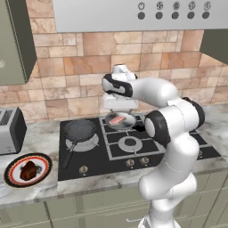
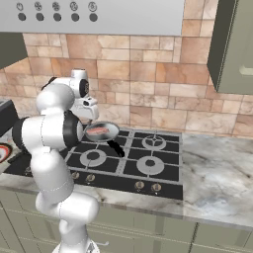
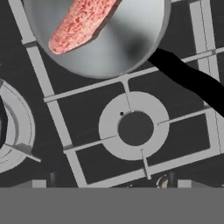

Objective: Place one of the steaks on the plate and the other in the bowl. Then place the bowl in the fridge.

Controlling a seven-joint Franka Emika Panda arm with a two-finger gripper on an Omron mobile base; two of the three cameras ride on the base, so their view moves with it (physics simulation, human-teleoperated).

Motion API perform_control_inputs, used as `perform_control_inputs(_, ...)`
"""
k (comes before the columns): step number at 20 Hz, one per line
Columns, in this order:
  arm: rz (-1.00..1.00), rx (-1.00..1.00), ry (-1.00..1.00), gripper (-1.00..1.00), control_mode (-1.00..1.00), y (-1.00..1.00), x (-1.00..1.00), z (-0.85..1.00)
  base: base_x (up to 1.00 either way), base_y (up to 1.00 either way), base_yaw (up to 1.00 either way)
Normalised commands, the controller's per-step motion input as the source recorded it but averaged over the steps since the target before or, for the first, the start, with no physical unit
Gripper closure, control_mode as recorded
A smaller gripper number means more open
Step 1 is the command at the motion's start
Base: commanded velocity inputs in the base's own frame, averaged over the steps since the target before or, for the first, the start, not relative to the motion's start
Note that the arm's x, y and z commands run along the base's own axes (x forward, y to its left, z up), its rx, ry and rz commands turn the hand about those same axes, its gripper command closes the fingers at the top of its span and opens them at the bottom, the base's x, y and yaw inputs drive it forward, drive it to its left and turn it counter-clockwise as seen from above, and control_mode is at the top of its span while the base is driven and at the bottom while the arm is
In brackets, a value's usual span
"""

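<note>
A white robot arm reaches over the black stove [image 1: 133,142] in a tiled kitchen, its gripper [image 1: 119,106] poised just above a silver frying pan [image 1: 120,120] on a back burner. In that pan lies the raw steak [image 1: 117,120], pale pink-red and flat; from the camera on the hand it shows as a long marbled slab [image 3: 81,22] against the pan's shiny floor, with the pan's black handle [image 3: 192,81] running off across the grate. The gripper's fingers are hard to make out behind the hand, but they stand spread wide and hold nothing.

A dark frying pan [image 1: 80,130] sits on the burner to the left of the silver one, its handle pointing toward the stove's front edge. Well apart from both, on the marble counter [image 1: 42,133] left of the stove, rests the plate [image 1: 27,169] with the black rim and red ring, and on its white centre sits the dark steak [image 1: 29,171]. A toaster [image 1: 11,129] stands just behind the plate.
</note>
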Motion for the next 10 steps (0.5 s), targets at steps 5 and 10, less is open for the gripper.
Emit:
perform_control_inputs(5,-0.01,-0.01,0.00,-1.00,-1.00,-0.18,0.33,-0.23,0.00,0.00,0.00)
perform_control_inputs(10,-0.15,-0.08,-0.01,-1.00,-1.00,0.00,0.21,-0.24,0.00,0.00,0.00)
